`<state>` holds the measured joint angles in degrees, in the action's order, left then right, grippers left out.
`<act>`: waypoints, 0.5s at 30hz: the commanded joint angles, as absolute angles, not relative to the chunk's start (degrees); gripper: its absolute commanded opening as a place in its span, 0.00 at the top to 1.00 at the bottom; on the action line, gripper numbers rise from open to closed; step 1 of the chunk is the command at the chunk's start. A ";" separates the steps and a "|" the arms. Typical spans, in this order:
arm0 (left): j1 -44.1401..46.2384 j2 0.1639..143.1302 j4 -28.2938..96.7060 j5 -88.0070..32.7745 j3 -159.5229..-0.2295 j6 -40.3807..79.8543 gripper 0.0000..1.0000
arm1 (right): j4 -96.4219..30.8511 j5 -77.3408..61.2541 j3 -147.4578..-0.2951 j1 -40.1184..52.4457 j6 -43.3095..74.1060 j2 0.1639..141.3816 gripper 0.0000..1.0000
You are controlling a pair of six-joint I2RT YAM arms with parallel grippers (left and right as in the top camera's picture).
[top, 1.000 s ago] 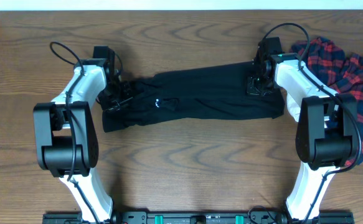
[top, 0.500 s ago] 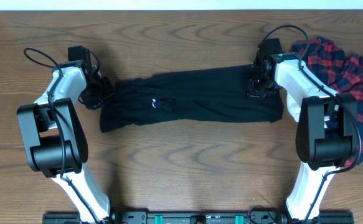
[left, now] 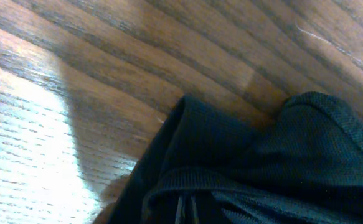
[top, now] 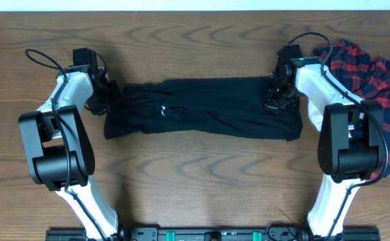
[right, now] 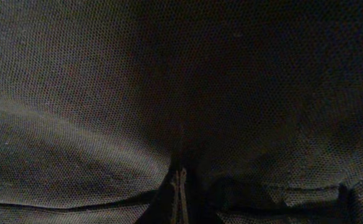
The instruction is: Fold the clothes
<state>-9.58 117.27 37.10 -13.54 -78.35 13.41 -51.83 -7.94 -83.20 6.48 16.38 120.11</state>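
Crosswise on the table (top: 195, 187) lies the shirt (top: 208, 114), long axis left to right. The left gripper (top: 108, 99) is clamped on its left end and the right gripper (top: 273, 100) on its right end.

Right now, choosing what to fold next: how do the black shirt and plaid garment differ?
The black shirt lies stretched out; the plaid garment sits bunched at the right edge. The black shirt is plain, the plaid garment checked. The left gripper and right gripper pinch the black shirt, not the plaid garment. Both lie on the table.
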 commanded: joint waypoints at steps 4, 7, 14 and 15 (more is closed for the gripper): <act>-10.11 116.03 39.00 -16.08 -79.90 11.29 0.84 | -51.37 -7.53 -82.41 7.16 17.54 122.61 0.91; -10.11 110.91 39.62 -16.27 -79.99 11.18 0.74 | -51.09 -7.42 -82.41 7.14 17.54 122.61 0.89; -12.69 98.19 41.30 -13.67 -79.96 10.98 0.43 | -50.81 -6.52 -82.41 7.14 17.54 122.61 0.88; -13.69 97.23 41.28 -13.67 -79.96 10.98 0.42 | -50.81 -6.37 -82.41 7.14 17.52 122.61 0.88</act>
<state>-11.20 100.29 40.93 -15.27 -79.02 11.60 -51.33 -8.51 -83.20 6.70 17.04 120.11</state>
